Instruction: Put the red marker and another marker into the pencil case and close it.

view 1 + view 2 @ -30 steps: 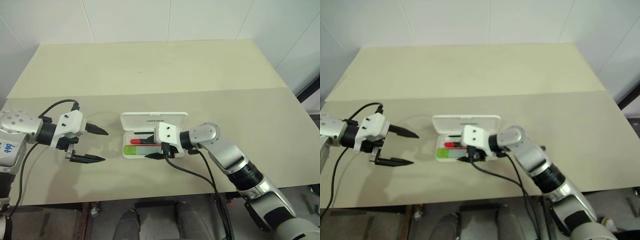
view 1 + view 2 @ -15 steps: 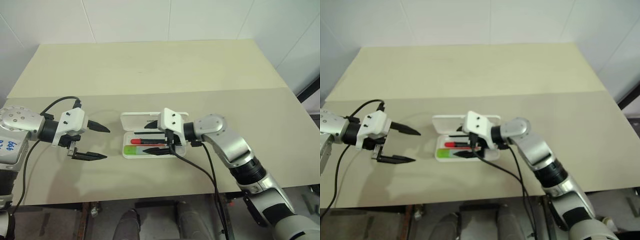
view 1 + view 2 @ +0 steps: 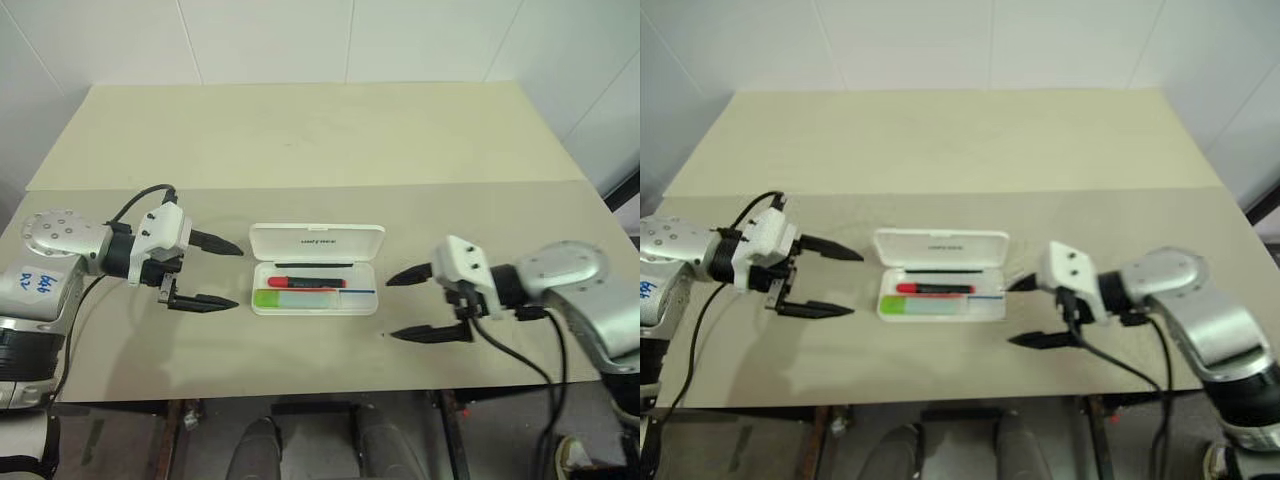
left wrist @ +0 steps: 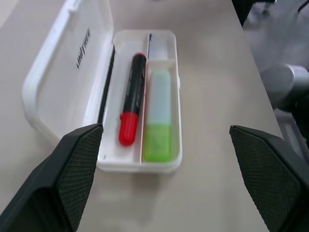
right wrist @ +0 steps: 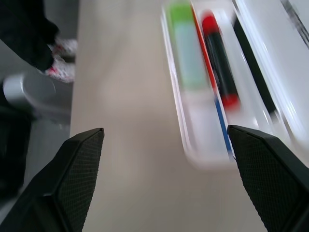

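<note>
text: "UNITREE" | on: pencil case (image 4: 58, 63) open lid, inner face, small dark letters

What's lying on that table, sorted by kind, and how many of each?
Markers: 2, the red marker and the green-capped marker, both lying in the case
Pens: 2, the black pen and the thin red-and-blue pen, both lying in the case
Pencil cases: 1, the white pencil case, with its lid open
Total: 5 things on the table

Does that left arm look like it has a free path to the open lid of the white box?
Probably yes. The left end effector hovers open beside the pencil case, with only bare table between it and the lid.
</note>
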Motion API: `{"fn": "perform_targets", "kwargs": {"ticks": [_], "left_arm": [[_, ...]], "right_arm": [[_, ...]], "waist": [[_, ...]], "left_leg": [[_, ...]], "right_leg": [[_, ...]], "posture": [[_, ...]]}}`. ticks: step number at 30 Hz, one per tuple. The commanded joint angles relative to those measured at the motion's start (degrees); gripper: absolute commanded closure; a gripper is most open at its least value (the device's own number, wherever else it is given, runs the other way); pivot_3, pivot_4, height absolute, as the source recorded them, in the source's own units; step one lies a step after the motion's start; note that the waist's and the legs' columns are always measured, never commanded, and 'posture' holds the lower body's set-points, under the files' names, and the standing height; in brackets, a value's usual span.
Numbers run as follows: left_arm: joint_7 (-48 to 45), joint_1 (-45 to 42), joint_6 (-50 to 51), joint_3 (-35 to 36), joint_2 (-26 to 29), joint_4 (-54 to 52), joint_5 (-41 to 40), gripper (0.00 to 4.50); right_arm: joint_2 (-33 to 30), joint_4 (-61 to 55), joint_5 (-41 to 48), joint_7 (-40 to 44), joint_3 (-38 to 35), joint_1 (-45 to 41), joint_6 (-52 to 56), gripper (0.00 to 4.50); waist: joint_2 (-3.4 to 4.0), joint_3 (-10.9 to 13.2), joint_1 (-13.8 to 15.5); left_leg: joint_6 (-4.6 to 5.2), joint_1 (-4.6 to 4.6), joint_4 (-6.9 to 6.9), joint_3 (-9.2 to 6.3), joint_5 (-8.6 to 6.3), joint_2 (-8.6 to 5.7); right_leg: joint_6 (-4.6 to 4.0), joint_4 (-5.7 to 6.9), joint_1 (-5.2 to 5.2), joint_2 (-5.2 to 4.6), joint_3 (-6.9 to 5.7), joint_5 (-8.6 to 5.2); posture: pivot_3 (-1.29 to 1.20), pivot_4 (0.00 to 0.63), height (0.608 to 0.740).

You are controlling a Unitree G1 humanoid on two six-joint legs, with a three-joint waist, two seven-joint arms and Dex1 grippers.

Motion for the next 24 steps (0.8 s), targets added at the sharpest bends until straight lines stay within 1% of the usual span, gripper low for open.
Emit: {"fn": "perform_targets", "kwargs": {"ticks": [1, 5, 10, 19, 24], "left_arm": [[0.7, -1.1, 2.0, 0.6, -0.7, -3.8, -2.4, 0.0], [1.5, -0.5, 3.4, -0.4, -1.8, -5.9, -2.4, 0.0], [2.2, -0.2, 4.5, -1.3, -3.4, -7.6, -2.7, 0.0], [3.2, -0.8, 5.6, -2.1, -4.7, -8.9, -3.1, 0.0], [3.6, -0.7, 6.1, -2.0, -5.2, -9.6, -3.0, 0.0]], "right_arm": [[-3.7, 6.6, -1.2, 3.4, -3.3, 1.1, -6.0, 0.09], [-6.1, 15.5, -4.0, 6.5, -2.9, 0.4, -13.6, 0.09], [-5.0, 26.2, -9.8, 6.5, -0.6, -2.9, -23.5, 0.09], [-0.7, 36.1, -13.5, 8.0, 2.8, -8.1, -29.1, 0.09], [1.1, 43.9, -16.4, 9.0, 4.7, -10.8, -33.2, 0.09]], "waist": [[0.0, 0.0, 0.0], [0.01, 0.0, 0.0], [0.01, 0.0, -0.1], [0.02, 0.0, -0.1], [0.02, 0.0, -0.1]], "left_leg": [[0.0, 0.03, 0.0, 0.03, 0.0, 0.0], [0.0, 0.03, 0.03, 0.06, 0.0, 0.0], [0.0, 0.04, 0.02, 0.07, 0.0, 0.0], [0.0, 0.05, 0.02, 0.07, 0.0, -0.01], [0.0, 0.05, 0.01, 0.07, 0.0, -0.01]], "right_leg": [[0.0, 0.0, 0.01, 0.0, 0.02, 0.0], [0.0, 0.01, 0.01, 0.0, 0.05, 0.0], [0.01, 0.01, 0.01, -0.01, 0.06, 0.0], [0.02, 0.03, 0.02, -0.01, 0.07, 0.01], [0.02, 0.05, 0.02, -0.01, 0.07, 0.02]], "posture": [[0.0, 0.15, 0.74], [0.0, 0.15, 0.74], [0.0, 0.15, 0.74], [0.0, 0.15, 0.74], [0.0, 0.15, 0.74]]}}
